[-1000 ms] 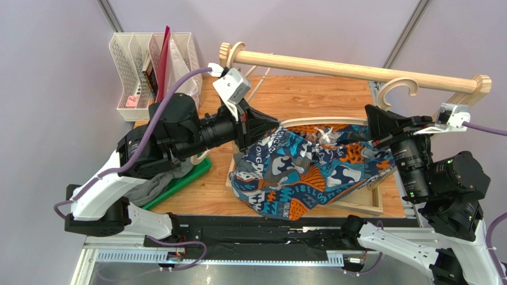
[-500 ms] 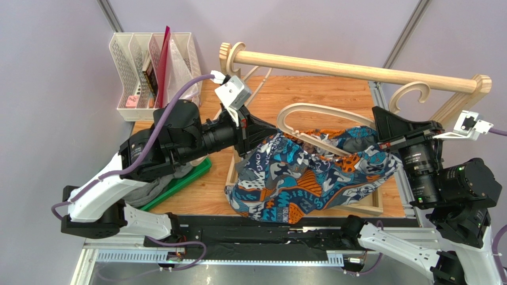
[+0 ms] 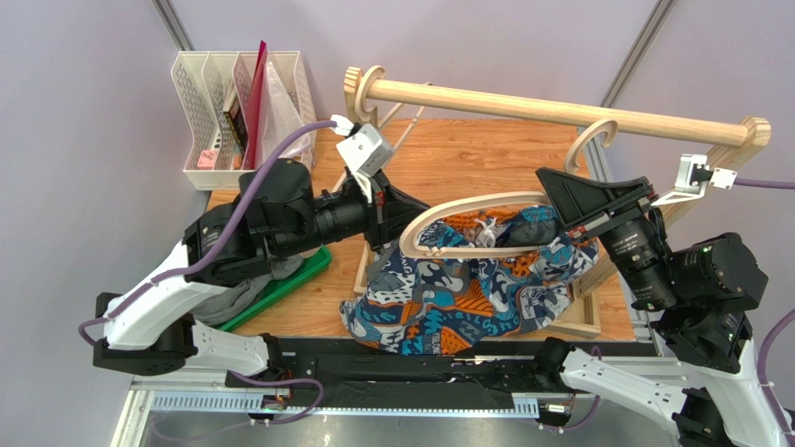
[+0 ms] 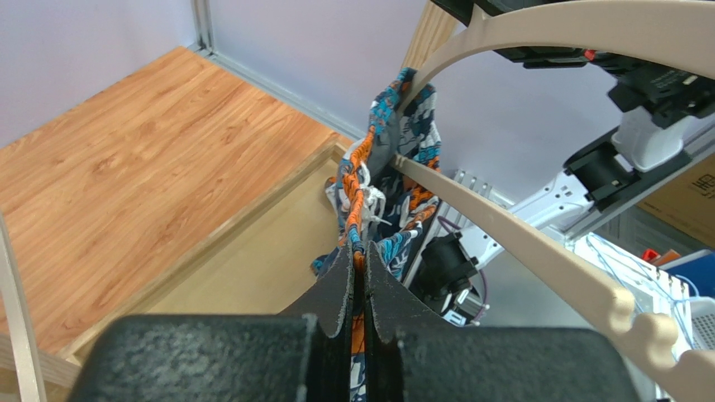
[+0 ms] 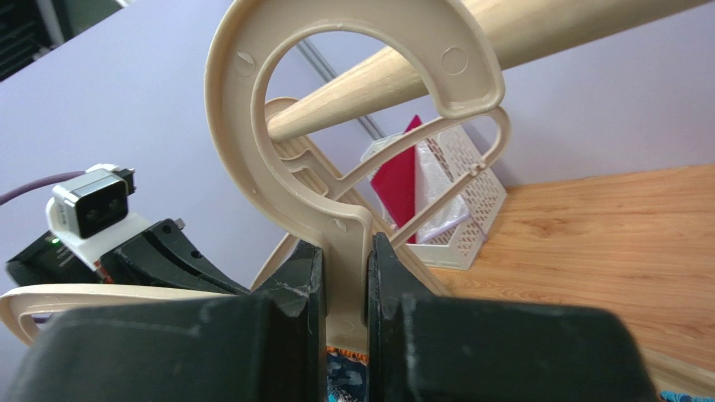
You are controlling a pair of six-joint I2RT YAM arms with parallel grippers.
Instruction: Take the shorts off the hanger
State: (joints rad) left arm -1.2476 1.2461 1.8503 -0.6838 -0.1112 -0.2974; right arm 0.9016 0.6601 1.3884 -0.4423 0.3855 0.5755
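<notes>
Separation of cloth from hanger is the step in hand. The left tool (image 4: 358,251) is closed tight on the orange-and-blue waistband edge of the busily patterned blue, orange, teal and white cloth shorts (image 3: 448,298). The right tool (image 5: 344,255) is clamped on the flat neck of the curved beige hanger (image 3: 467,200), just below its round hook. Between them the hanger is held in the air above the wooden table (image 3: 467,154), near the long round wooden rail (image 3: 560,110). The patterned shorts hang from it in a bunch over the shallow light wooden frame (image 3: 569,326).

In the left wrist view the waistband seems looped over one arm of the hanger, though the folds hide exactly how it is threaded. The plain heather grey shorts (image 3: 233,296) lie on the flat green tray (image 3: 289,279) under the left arm, on no hanger, so I judge this pair to be the one left to free.

The next move likely calls for both grips to stay firm. The right tool would steady the hanger while the left draws the waistband outward along the hanger arm, toward its tip, until the cloth slips off the end.
</notes>
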